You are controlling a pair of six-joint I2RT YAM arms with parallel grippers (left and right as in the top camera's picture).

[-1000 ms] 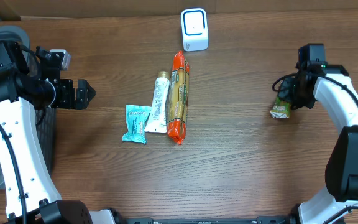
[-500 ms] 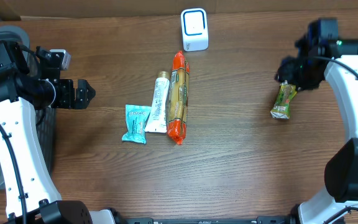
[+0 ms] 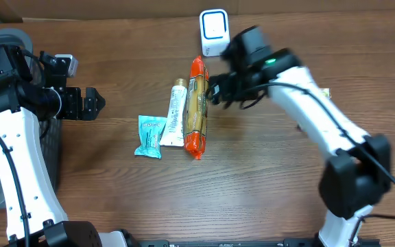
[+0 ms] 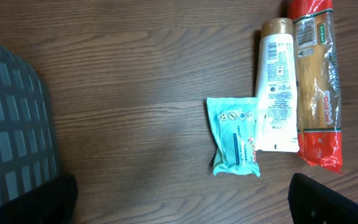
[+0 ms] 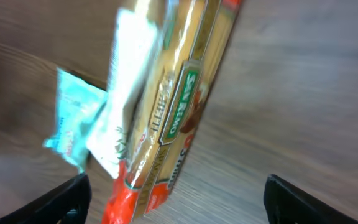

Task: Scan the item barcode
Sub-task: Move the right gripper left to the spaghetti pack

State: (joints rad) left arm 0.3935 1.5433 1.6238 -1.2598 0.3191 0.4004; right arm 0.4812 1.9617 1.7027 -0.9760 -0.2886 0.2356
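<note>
**Right arm drops the green packet and swings to the spaghetti**

A second ago the right gripper (image 3: 213, 91) was clamped on a small green soft packet out at 3 o'clock. Now its jaws stand wide apart with nothing between them, and the arm has crossed to the table's centre. The green packet stays behind at 3 o'clock, where only a pale corner shows past the arm. That item looks finished with. The next one to scan is probably the spaghetti packet (image 3: 196, 106), which lies lengthwise just below the gripper and fills the right wrist view. It has not been grasped.

The scanner (image 3: 214, 32) stands at 12 o'clock, near the packet's top end, so the carry should be short. The crowding is on the packet's 9 o'clock side: a toothpaste tube (image 3: 175, 113) lies against it, with a teal wipes packet (image 3: 149, 136) beside that. Its 3 o'clock side is bare wood, the freer side for a finger.

The left gripper (image 3: 94, 103) hangs fully spread and empty at 9 o'clock, beside the grey basket (image 4: 11, 124) and well apart from the items.
</note>
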